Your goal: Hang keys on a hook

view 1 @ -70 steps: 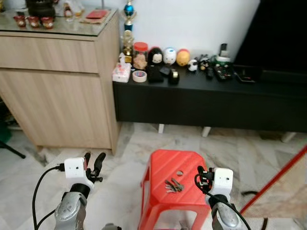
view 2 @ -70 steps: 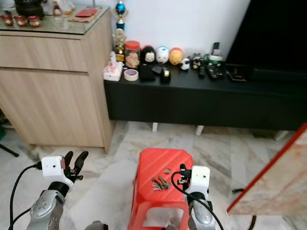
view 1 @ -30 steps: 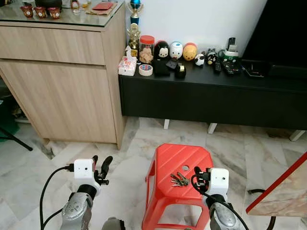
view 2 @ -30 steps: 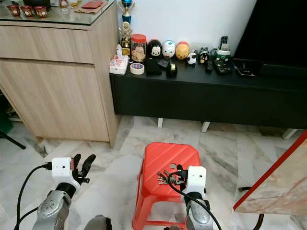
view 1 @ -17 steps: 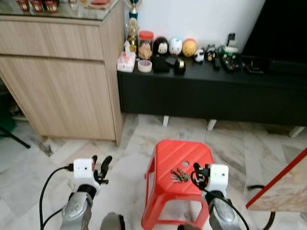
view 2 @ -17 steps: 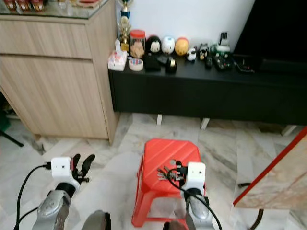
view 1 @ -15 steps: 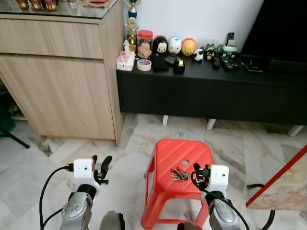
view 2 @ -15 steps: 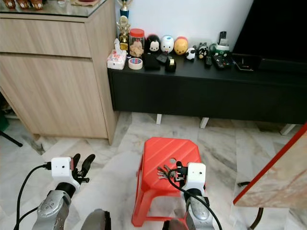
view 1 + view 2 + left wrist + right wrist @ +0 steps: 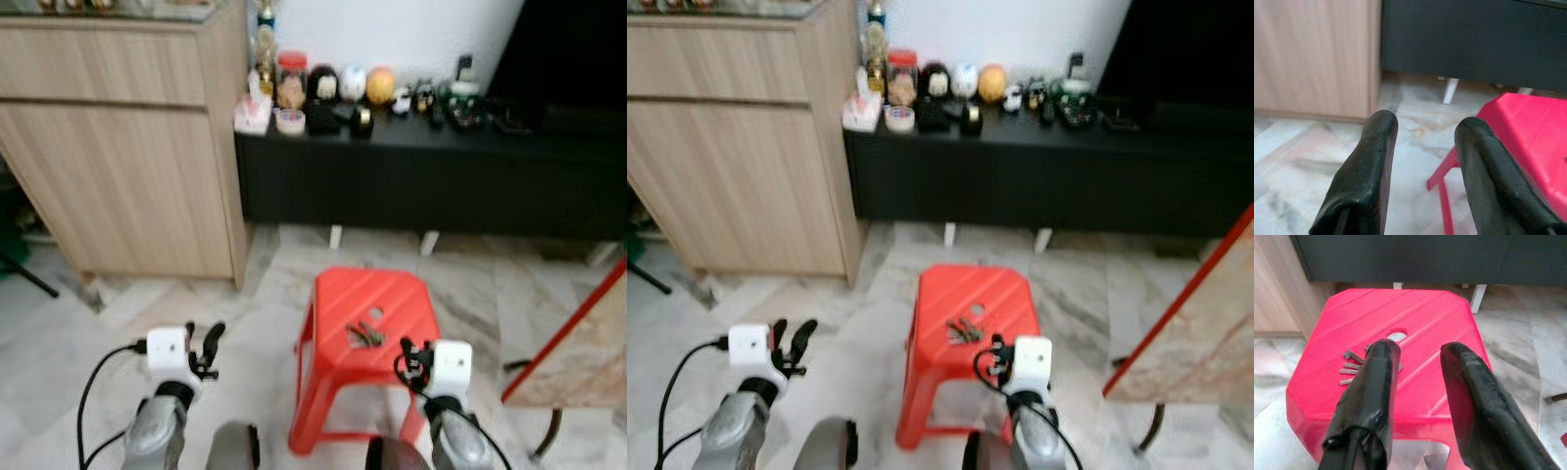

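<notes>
Red plastic formed the stool (image 9: 375, 313) that carried the keys (image 9: 364, 335); the bunch lay near the middle of its seat, just short of the small round hole (image 9: 1396, 336) and a little toward the robot's left edge of the seat.

The right tool (image 9: 1418, 382) hung just over the seat, fingers parted and empty. In the right wrist view its line ran over the seat toward the far edge, and the keys (image 9: 1352, 367) sat beside and partly behind one finger (image 9: 1376, 382), outside the gap, toward the robot's left. The blades splayed roughly across that line, not along it; the exact lie of the ring could not be made out.

The left tool (image 9: 201, 348) stood apart from the stool, over the marble floor (image 9: 88, 323) off the left edge, likewise spread with nothing between its fingers (image 9: 1369, 161). Its wrist view caught the stool's corner (image 9: 1528, 132) to one side.

Judgement: the right arm was clearly the nearer. The pickup would turn on shifting that tool forward and slightly to the robot's left so the bunch fell between the fingers. No hook could be identified in these views; the head views were blurred.
</notes>
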